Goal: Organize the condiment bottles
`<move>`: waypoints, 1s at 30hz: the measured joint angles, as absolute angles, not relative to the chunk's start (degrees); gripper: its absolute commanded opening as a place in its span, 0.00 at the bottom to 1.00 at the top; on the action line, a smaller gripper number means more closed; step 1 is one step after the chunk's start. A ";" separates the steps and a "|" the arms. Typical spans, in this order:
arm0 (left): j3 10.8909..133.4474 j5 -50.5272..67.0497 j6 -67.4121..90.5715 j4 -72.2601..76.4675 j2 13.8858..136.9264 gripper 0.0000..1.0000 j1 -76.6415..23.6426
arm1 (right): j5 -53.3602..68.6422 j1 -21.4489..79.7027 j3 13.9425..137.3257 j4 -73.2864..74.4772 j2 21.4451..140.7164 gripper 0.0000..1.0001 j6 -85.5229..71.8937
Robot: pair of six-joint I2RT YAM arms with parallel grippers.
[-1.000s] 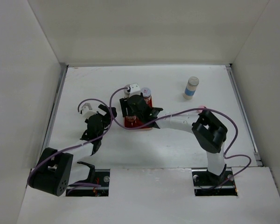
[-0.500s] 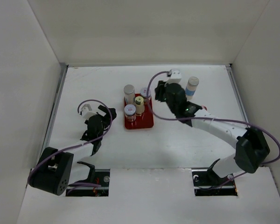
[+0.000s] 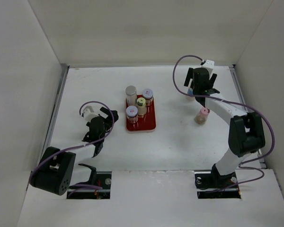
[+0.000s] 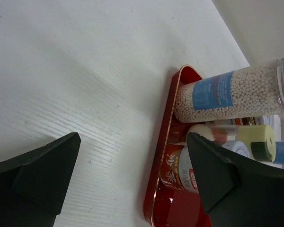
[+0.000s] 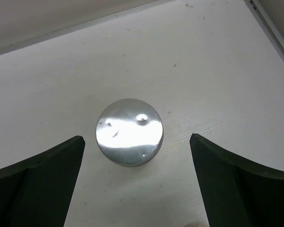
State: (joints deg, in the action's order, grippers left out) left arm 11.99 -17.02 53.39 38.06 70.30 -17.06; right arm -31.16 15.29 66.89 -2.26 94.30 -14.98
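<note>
Right gripper [image 3: 197, 90] hangs near the far right corner of the counter [image 3: 175, 142], jaws spread wide with nothing in them. Its wrist camera looks straight down on a silver-capped jar [image 5: 129, 131] standing between the two fingers [image 5: 42, 184], touching neither. From above, that jar is almost wholly hidden under the wrist, so its label cannot be read. A pink-capped jar [image 3: 202, 115] stands alone, a little nearer the front edge, close beside the right arm.

Mid-counter lies the red tray [image 3: 151, 124] with four jars upright in it. The left gripper [image 3: 109, 116] sits between the tray and the left edge, also wide open and empty, pointing at the tray. Its wrist view shows the tray's rim, a bead-filled jar [image 4: 227, 94] with a blue label, a yellow-capped jar [image 4: 255, 139] and a red-labelled jar [image 4: 180, 172] partly covered by one finger. The blue sliver at that frame's right edge is probably the silver-capped jar outside the tray.
</note>
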 measured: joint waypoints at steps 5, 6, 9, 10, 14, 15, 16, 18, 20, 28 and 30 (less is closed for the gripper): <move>11.99 -16.99 53.39 38.17 70.30 1.00 -16.99 | -28.27 13.76 71.66 -1.56 99.79 0.96 -14.96; 11.99 -16.95 53.39 38.17 70.30 1.00 -16.95 | -27.68 13.47 72.53 -1.52 100.82 0.88 -14.94; 11.99 -16.93 53.39 38.17 70.30 1.00 -16.93 | -26.13 12.80 74.32 -1.48 103.09 0.69 -14.72; 11.99 -16.93 53.39 38.17 70.30 1.00 -16.91 | -25.93 12.71 74.43 -1.34 103.42 0.65 -14.79; 11.99 -16.88 53.39 38.17 70.30 1.00 -16.91 | -25.82 12.45 74.46 -0.86 103.53 0.46 -15.18; 11.99 -16.88 53.39 38.17 70.30 1.00 -16.91 | -25.89 12.51 74.41 -0.86 103.42 0.44 -15.22; 11.99 -16.91 53.39 38.17 70.30 1.00 -16.91 | -25.91 12.69 74.17 -0.80 103.09 0.43 -15.25; 11.99 -16.88 53.39 38.17 70.30 1.00 -16.91 | -26.15 13.50 72.75 -0.30 101.49 0.43 -15.44; 11.99 -16.78 53.39 38.17 70.30 1.00 -16.91 | -26.39 15.29 70.85 0.78 98.76 0.44 -15.44; 11.99 -16.45 53.39 38.20 70.30 1.00 -16.91 | -25.82 30.04 68.40 0.69 89.08 0.45 -15.99; 11.99 -16.45 53.39 38.20 70.30 1.00 -16.91 | -25.67 34.02 68.40 0.34 88.84 0.45 -16.27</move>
State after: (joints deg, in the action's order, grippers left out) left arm 11.99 -16.45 53.39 38.20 70.30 -16.91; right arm -25.67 34.02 68.40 0.34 88.84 -16.27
